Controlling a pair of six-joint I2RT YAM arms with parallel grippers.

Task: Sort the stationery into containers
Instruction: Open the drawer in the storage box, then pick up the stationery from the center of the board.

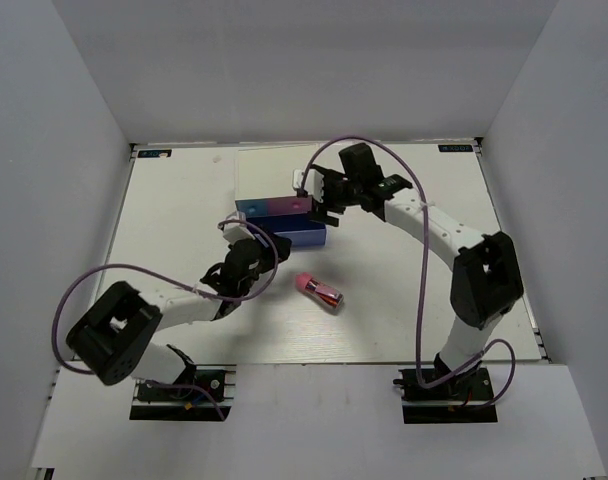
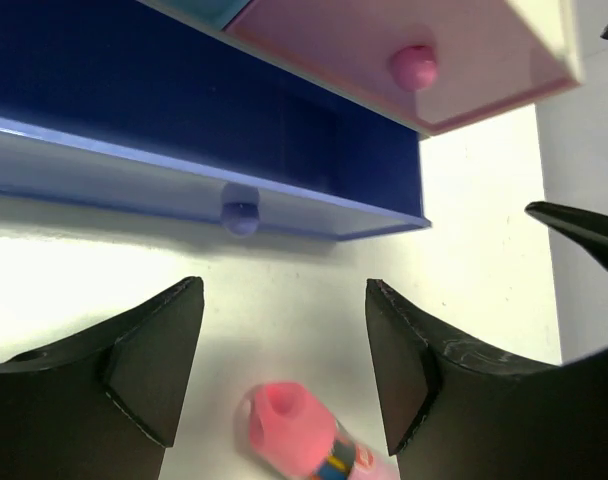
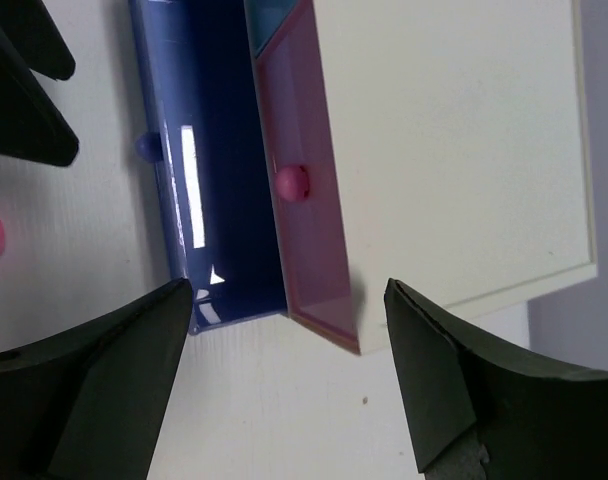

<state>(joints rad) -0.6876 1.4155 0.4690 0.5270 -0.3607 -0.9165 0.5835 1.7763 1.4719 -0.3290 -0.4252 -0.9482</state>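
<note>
With the darker blue drawer (image 1: 302,237) standing pulled out at mid-frame, the pink-capped tube (image 1: 319,290) is lying unsorted on the table lower right of it, while the left gripper (image 2: 284,300) and right gripper (image 3: 287,290) are both hovering wide open, holding nothing.

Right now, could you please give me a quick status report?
Left gripper, right gripper open, empty. Pink-capped tube on table, outside open blue drawer. No obstruction seen.

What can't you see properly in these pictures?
- Inside the pink drawer: left wrist view, its front hides it.
- Inside the dark blue drawer: right wrist view, too shadowy to tell what it holds.
- Pink-capped tube: left wrist view, the bottom edge cuts off its body.
- Light blue drawer: left wrist view, top edge cuts most off.
</note>
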